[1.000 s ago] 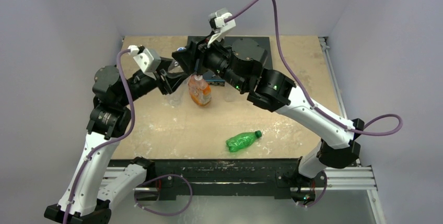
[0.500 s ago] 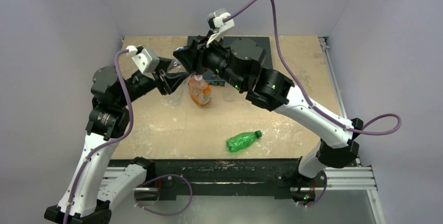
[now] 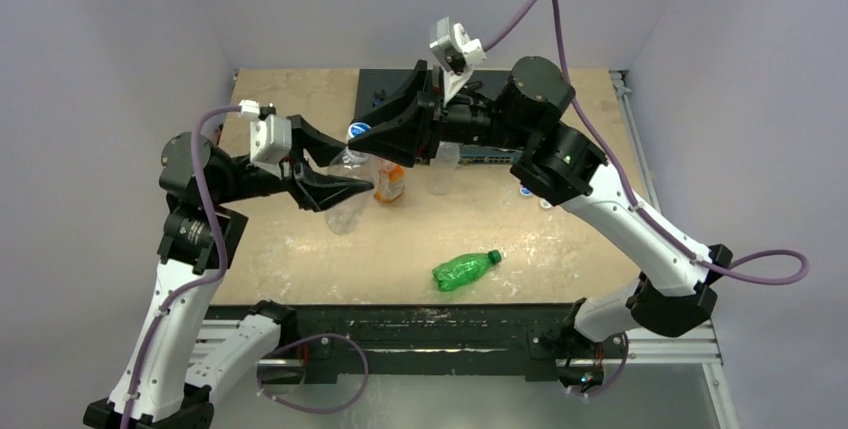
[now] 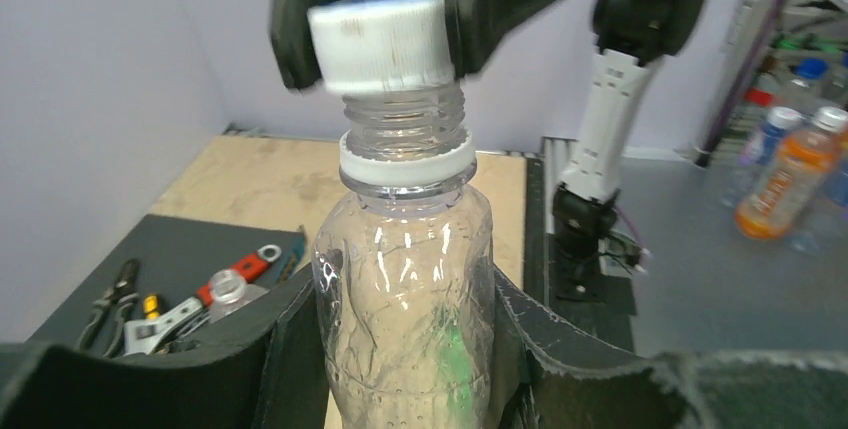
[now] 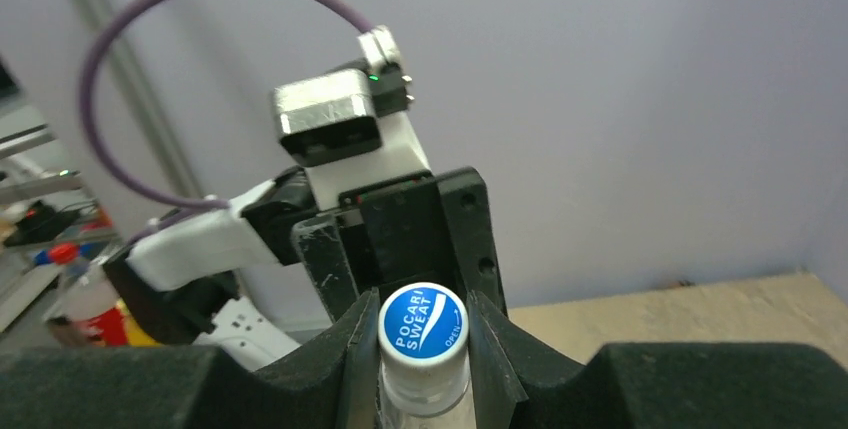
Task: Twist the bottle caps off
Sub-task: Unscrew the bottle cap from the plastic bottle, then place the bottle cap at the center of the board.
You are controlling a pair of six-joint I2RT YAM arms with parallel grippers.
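Observation:
My left gripper (image 4: 405, 334) is shut on the body of a clear crinkled bottle (image 4: 405, 279) and holds it upright above the table, as the top view also shows for the left gripper (image 3: 340, 192) and the bottle (image 3: 347, 204). Its white cap (image 4: 380, 44), blue on top (image 5: 423, 321), sits slightly tilted at the top of the bare neck threads. My right gripper (image 5: 423, 344) is shut on that cap from the side, which the top view shows too (image 3: 366, 142). A green bottle (image 3: 462, 270) lies on its side, its green cap (image 3: 494, 255) on.
The squat orange-labelled bottle (image 3: 391, 184) stands just right of the held one. Another clear bottle (image 3: 445, 164) stands to the right of it, in front of a dark mat (image 3: 495, 84) with hand tools (image 4: 150, 304). Two small loose caps (image 3: 527, 190) lie at right.
My right gripper was already at the clear bottle's cap and has now shut on it. The left arm brought the clear bottle forward, and both arms shifted.

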